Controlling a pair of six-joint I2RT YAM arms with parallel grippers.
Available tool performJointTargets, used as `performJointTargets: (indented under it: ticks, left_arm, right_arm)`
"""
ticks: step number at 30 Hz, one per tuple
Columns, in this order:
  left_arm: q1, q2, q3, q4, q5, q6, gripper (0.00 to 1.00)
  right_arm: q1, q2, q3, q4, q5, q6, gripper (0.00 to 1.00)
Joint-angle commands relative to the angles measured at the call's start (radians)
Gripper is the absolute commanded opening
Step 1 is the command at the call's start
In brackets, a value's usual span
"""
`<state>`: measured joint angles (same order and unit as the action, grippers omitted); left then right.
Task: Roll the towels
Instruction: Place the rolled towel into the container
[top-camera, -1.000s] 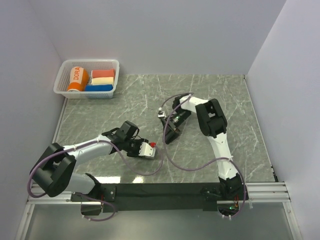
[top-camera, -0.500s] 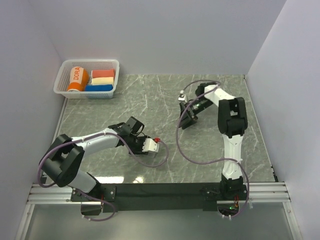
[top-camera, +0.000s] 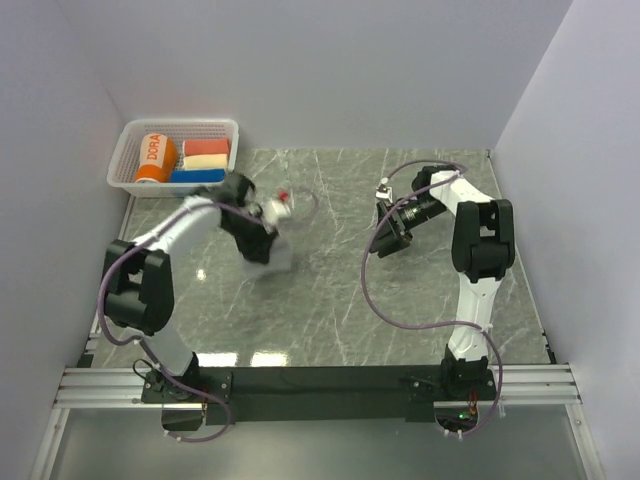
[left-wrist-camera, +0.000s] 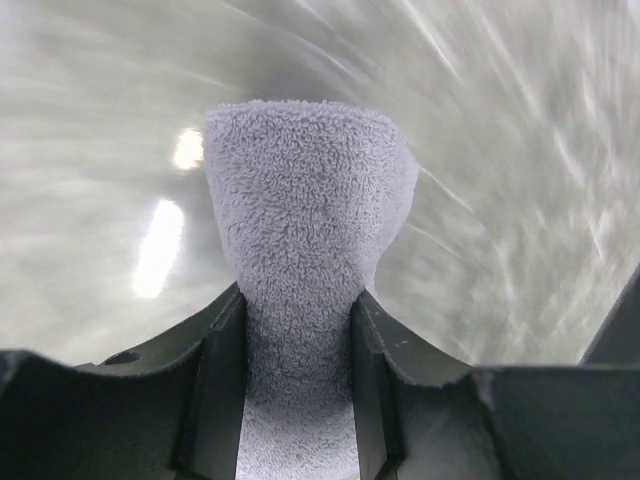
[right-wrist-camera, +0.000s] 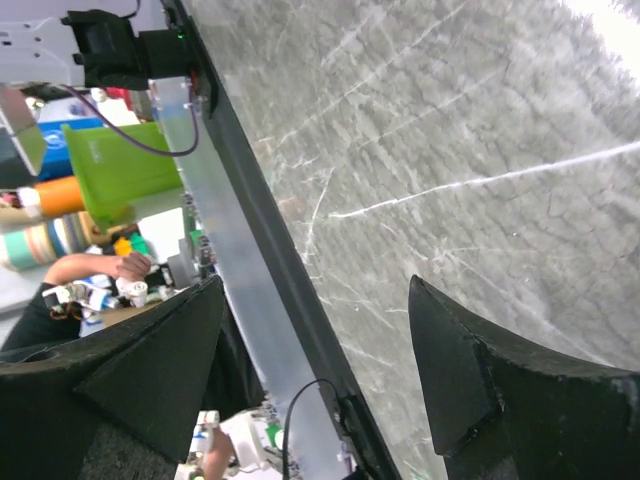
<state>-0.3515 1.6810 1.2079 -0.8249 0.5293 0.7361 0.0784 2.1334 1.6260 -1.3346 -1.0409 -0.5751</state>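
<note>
Left gripper (left-wrist-camera: 297, 300) clamps the rolled grey towel (left-wrist-camera: 305, 200) near the far-left basket (top-camera: 125, 150), probably to drop it in. Right gripper (right-wrist-camera: 315, 290) is wide, empty and parked right, out of the way.

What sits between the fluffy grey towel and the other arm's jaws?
Only bare grey marble tabletop separates the grey terry towel from the right gripper, in the top view.

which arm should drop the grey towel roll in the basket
Left. The left gripper holds the grey towel close to the basket; the right gripper is open, empty and far across the table.
</note>
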Motion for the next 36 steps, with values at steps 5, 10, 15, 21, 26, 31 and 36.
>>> performJointTargets:
  ticks: [5, 10, 15, 21, 26, 31, 36]
  left_arm:
    - [0.282, 0.069, 0.473, -0.149, 0.201, -0.278, 0.01]
    - [0.465, 0.138, 0.662, 0.072, 0.195, -0.539, 0.0]
    - [0.529, 0.198, 0.725, 0.272, -0.036, -0.696, 0.0]
    - [0.595, 0.364, 0.879, 0.325, -0.054, -0.712, 0.0]
    - [0.597, 0.456, 0.89, 0.411, -0.095, -0.783, 0.0]
    - [0.573, 0.519, 0.918, 0.457, -0.143, -0.863, 0.0]
    - [0.528, 0.516, 0.839, 0.529, -0.176, -0.885, 0.0]
  right_arm:
    - [-0.031, -0.061, -0.038, 0.008, -0.071, -0.003, 0.82]
    - [-0.031, -0.053, -0.046, 0.011, -0.09, -0.008, 0.84]
    - [-0.032, -0.056, -0.09, 0.055, -0.094, 0.011, 0.85]
    - [-0.034, -0.04, -0.121, 0.071, -0.105, 0.003, 0.85]
    - [-0.034, -0.024, -0.124, 0.077, -0.108, 0.006, 0.86]
    - [-0.035, -0.006, -0.127, 0.083, -0.113, 0.006, 0.87]
    - [-0.035, 0.007, -0.13, 0.083, -0.117, 0.006, 0.87]
